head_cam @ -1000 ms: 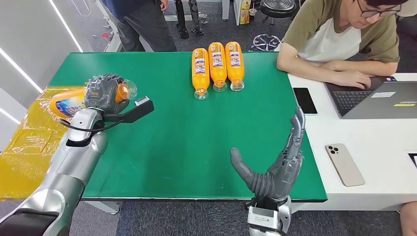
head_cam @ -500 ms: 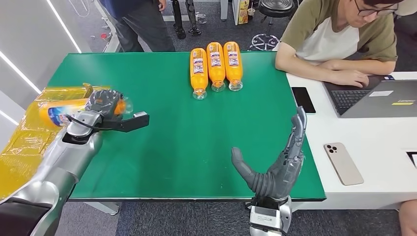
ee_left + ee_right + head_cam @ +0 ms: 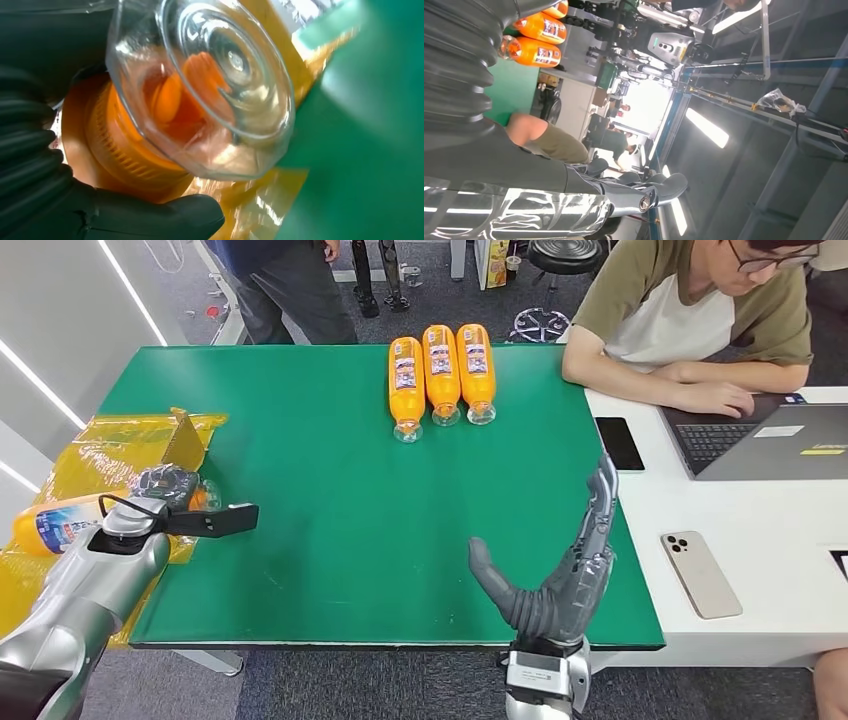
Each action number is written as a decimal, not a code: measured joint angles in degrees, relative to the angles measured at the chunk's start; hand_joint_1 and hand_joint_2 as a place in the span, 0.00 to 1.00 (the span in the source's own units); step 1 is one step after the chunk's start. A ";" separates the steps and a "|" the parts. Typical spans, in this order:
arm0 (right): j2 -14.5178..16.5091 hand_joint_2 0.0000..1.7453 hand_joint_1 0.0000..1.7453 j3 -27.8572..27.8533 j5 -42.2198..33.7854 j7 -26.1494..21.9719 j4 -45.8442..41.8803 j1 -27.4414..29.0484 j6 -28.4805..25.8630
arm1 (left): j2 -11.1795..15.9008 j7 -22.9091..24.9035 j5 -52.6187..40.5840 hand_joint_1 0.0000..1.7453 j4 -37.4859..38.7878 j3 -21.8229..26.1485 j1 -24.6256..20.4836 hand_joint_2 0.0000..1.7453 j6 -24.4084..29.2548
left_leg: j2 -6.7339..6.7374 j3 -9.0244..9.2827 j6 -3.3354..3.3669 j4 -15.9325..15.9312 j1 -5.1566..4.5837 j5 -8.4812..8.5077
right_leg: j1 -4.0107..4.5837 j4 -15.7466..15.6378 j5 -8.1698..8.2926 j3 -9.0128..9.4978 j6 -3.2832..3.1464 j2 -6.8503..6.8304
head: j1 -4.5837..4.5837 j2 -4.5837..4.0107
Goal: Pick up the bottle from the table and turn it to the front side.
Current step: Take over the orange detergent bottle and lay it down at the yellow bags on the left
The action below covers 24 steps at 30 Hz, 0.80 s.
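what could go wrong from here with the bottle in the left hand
1. The left hand holds the bottle above the left part of the table, over the yellow plastic sheet. If the grip slips, it would likely fall onto the sheet on the table.
2. The hand grips near the cap end, so the long body sticks out sideways and may tip or twist in the grip while being turned.

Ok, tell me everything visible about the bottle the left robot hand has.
The bottle is orange plastic with a blue and white label, and it lies roughly level. The left robot hand grips it near the neck, above the yellow wrap at the green table's left edge. Its base points away from the table. The left wrist view shows a ribbed orange cap under a clear cup-like cover, with dark fingers wrapped around it.
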 joint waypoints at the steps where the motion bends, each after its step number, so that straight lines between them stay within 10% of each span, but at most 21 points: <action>1: 0.00 1.00 0.00 0.01 0.10 0.12 0.03 0.00 0.00 | 0.08 0.15 0.03 1.00 0.13 0.00 0.11 1.00 -0.62 | 0.00 0.00 0.00 0.00 0.00 0.00 | 0.00 0.00 0.00 0.00 0.00 0.00 | 0.00 0.00; 9: 0.00 1.00 0.00 0.02 -0.22 -1.78 0.34 0.09 0.00 | -0.27 -3.36 2.06 0.96 0.57 0.02 1.84 1.00 -0.03 | 0.02 0.01 0.00 0.01 0.00 0.00 | -0.01 -0.01 0.00 -0.04 0.00 0.01 | 0.00 0.00; 13: 0.00 1.00 0.00 0.37 -0.10 -1.41 0.64 -0.03 0.00 | -1.99 -5.59 2.98 0.01 0.57 0.08 3.28 1.00 2.76 | 0.01 -0.01 0.00 0.01 0.00 0.00 | -0.01 -0.02 0.00 -0.05 0.00 0.00 | 0.01 0.00; 24: 0.02 1.00 0.00 1.01 0.66 1.52 0.81 -0.31 0.00 | -5.65 -8.18 4.65 0.00 0.57 0.39 4.04 1.00 8.03 | -0.03 -0.02 0.00 0.00 0.00 0.00 | -0.01 0.00 0.01 -0.04 0.00 -0.03 | 0.01 0.00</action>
